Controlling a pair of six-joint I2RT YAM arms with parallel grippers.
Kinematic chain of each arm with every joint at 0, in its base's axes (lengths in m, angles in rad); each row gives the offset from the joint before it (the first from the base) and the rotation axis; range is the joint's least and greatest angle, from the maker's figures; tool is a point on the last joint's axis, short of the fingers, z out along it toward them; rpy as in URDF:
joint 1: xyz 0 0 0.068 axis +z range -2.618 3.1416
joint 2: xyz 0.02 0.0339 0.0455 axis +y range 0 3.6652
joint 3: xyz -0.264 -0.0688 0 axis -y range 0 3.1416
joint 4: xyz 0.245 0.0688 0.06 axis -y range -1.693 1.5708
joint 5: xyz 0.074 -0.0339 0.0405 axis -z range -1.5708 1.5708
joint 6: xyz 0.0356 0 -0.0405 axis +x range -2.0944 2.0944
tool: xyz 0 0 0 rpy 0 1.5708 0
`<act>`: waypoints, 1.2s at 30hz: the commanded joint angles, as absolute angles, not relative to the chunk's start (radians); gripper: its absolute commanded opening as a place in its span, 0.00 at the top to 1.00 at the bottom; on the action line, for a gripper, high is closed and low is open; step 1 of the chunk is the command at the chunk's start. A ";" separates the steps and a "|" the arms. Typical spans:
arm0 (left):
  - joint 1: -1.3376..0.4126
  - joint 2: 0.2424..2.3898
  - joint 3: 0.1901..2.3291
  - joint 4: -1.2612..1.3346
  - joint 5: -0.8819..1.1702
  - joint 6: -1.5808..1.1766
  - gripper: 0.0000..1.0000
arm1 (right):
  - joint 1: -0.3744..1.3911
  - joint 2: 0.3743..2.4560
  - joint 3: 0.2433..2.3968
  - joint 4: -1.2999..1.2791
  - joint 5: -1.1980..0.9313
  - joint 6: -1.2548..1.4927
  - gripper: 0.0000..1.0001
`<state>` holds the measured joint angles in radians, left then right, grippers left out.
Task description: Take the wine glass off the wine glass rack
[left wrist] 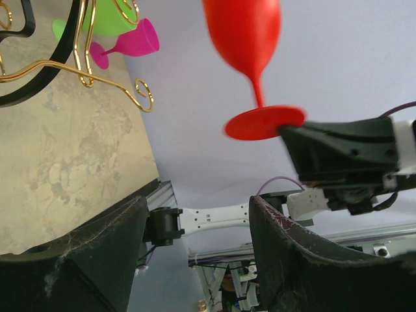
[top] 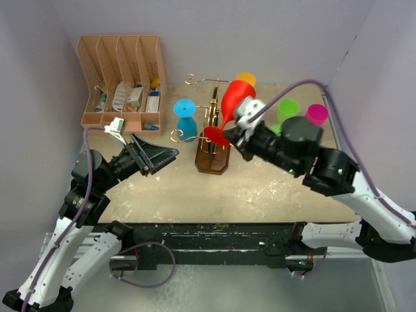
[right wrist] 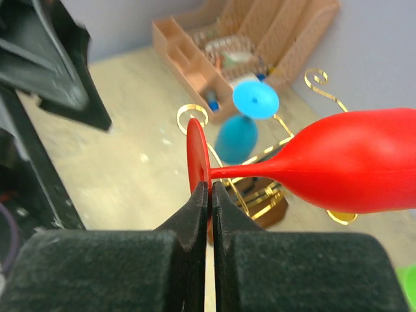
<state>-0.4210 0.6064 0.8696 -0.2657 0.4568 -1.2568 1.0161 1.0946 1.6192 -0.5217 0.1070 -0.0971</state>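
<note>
**Operator:** Where is the glass, and what holds it?

**Describer:** Your right gripper [right wrist: 209, 195] is pinched tight on the edge of the foot of the red wine glass [right wrist: 351, 169]. The glass lies on its side in the air, just above the wine glass rack [top: 212, 161]. In the left wrist view it looks clear of the gold arms, but that is my judgement.

**Operator:** Why hold it by the foot?

**Describer:** Probably because the flat disc is the thinnest part, so your narrow pads can clamp it. The rack also carries glasses by the foot, so it is the part that slides out. The glass looks like smooth plastic, with a rounded bowl and a slim stem.

**Operator:** And my other hand?

**Describer:** Your left gripper [top: 158, 155] hovers part open and holds nothing, left of the rack. It may be waiting to steady the rack.

**Operator:** Describe the rack.

**Describer:** It is thin gold wire with curled ends, on a dark wooden base with cut corners. 1 blue glass [top: 186, 117] hangs foot-up at its left side.
</note>
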 commanded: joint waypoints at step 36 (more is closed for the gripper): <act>-0.417 0.649 0.891 -0.144 0.536 -1.589 0.36 | 1.603 1.217 1.104 0.480 0.911 -1.099 1.00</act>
<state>-0.4210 0.6544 0.8913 -0.1978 0.5236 -1.5146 1.5921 1.2179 1.0813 0.4000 0.9241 -1.0847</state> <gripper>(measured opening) 0.643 0.008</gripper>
